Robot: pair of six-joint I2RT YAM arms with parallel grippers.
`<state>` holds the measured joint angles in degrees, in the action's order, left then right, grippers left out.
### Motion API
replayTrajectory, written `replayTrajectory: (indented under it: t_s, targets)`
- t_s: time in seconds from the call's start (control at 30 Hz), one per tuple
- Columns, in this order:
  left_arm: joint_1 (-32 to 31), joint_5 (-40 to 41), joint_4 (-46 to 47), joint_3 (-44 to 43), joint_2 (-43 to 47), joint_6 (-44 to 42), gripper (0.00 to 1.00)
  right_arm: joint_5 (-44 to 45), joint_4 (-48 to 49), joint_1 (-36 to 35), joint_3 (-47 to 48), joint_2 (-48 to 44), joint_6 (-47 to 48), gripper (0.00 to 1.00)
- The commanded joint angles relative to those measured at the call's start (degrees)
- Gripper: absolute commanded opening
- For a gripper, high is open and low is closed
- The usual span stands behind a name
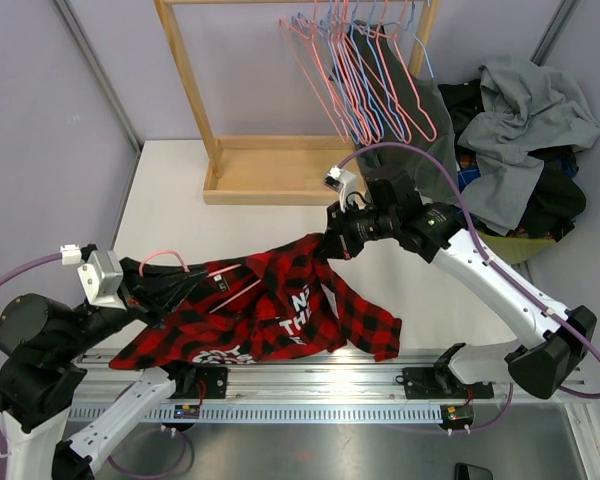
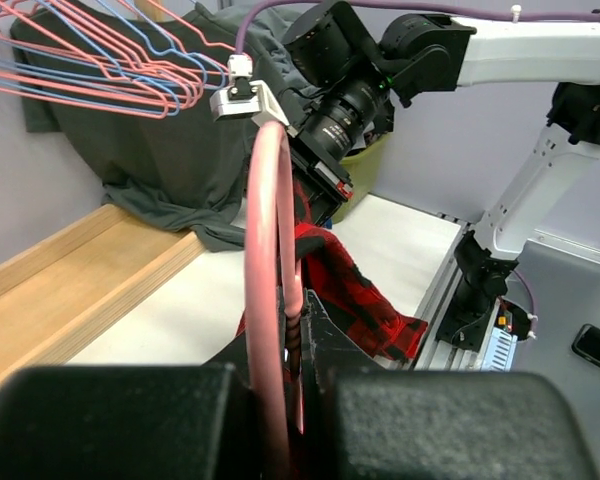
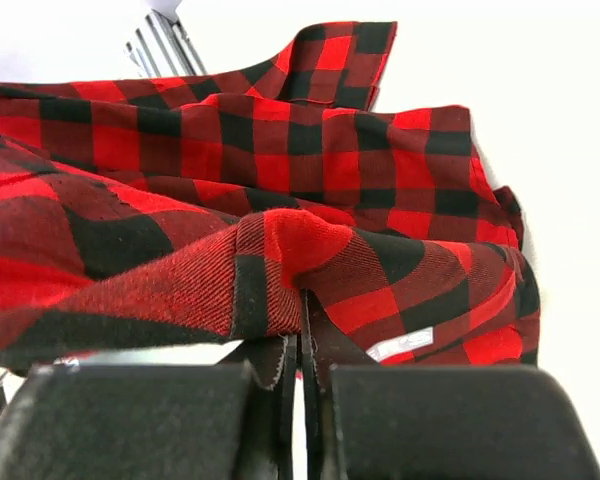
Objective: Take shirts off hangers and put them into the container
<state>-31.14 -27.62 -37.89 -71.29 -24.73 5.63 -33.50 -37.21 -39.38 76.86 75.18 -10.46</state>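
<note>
Your right claw (image 1: pixel 332 243) is pinched tight on a fold of the plaid shirt (image 1: pixel 270 315), which spreads over the near table (image 1: pixel 170 190). Your left claw (image 1: pixel 140 285) is closed on the pink hanger (image 1: pixel 166 258) at the shirt's left end. The container (image 1: pixel 528 246) sits far right, heaped with grey and black shirts (image 1: pixel 525 110).

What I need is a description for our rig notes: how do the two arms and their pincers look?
Both arms pair white link sections with bulky black joints: the right arm and the left arm. A purple cable loops along each. A white camera mount sits at each wrist. The left pincer and right pincer have blocky matte black fingers.
</note>
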Motion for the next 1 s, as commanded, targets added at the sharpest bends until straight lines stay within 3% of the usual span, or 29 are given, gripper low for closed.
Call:
replayTrajectory:
  t_s: [0.0,0.1,0.13,0.23,0.3,0.6,0.73,0.87,0.97]
  targets:
    - [0.20,8.49,0.03,-3.24,-0.22,0.18,0.00,2.64,1.35,-0.26,0.92,-1.34,0.09,0.00]
    - [0.20,18.26,-4.54,-4.38,-1.81,-1.23,0.00,6.15,0.56,-0.18,1.01,-4.06,0.26,0.00]
    - [0.20,25.09,-5.69,-4.47,-2.51,-1.41,0.00,9.12,0.65,-0.26,0.75,-5.03,0.09,0.00]
    - [0.20,32.69,-8.34,-3.17,-3.04,-3.42,0.00,18.15,1.00,-0.26,-0.13,-9.42,-1.14,0.00]
    - [0.20,33.24,-9.65,-2.54,-2.95,-4.22,0.00,23.01,2.05,-0.26,-0.74,-12.58,-2.10,0.00]
    - [0.20,13.14,-14.83,-4.99,-0.06,-8.96,0.00,54.65,0.22,-0.18,-0.22,-12.70,-8.33,0.00]
    - [0.02,10.57,-18.79,-9.22,0.21,-11.07,0.00,70.98,-1.99,0.52,0.22,-12.25,-12.04,0.00]
    - [-0.77,6.19,-20.12,-9.66,1.18,-11.95,0.00,76.73,-1.90,1.93,-0.74,-14.27,-13.97,0.00]
    - [-1.38,-3.99,-22.48,-10.54,0.13,-13.36,0.00,76.04,-1.46,3.25,-1.62,-15.06,-14.06,0.00]
